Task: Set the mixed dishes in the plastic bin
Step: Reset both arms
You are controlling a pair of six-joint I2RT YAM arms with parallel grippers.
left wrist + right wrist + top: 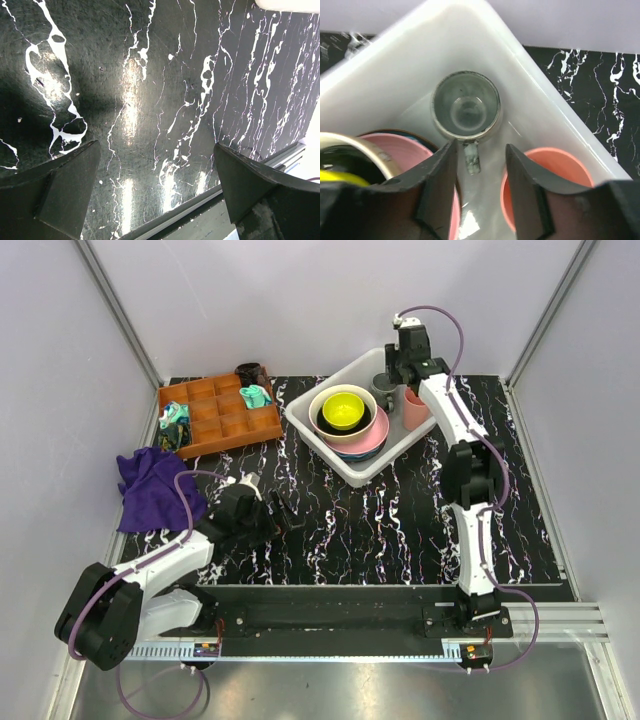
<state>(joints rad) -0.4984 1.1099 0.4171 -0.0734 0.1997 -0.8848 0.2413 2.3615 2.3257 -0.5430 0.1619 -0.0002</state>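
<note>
The bin [330, 460] is seen in the upper middle of the top view, set at an angle on the marbled table [400, 530]. In its left part a stack is found: a yellow bowl [343, 407] nested in a cream bowl [316, 405], with a pink plate [377, 436] beneath. A pink cup [415, 408] is stood upright in the bin's right corner.

The right gripper [481, 150] is held over the bin's far corner. In the right wrist view a grey mug [465, 105] is seen upright on the bin floor. Its handle lies between the fingers [440, 185], which are parted narrowly; a gap shows on the handle's right side, so no grip is seen.

The left gripper [156, 146] is held low over bare table at lower left of the top view, its fingers [55, 190] spread wide and holding nothing.

A wooden tray [218, 418] and a purple cloth [155, 488] lie at the left.
</note>
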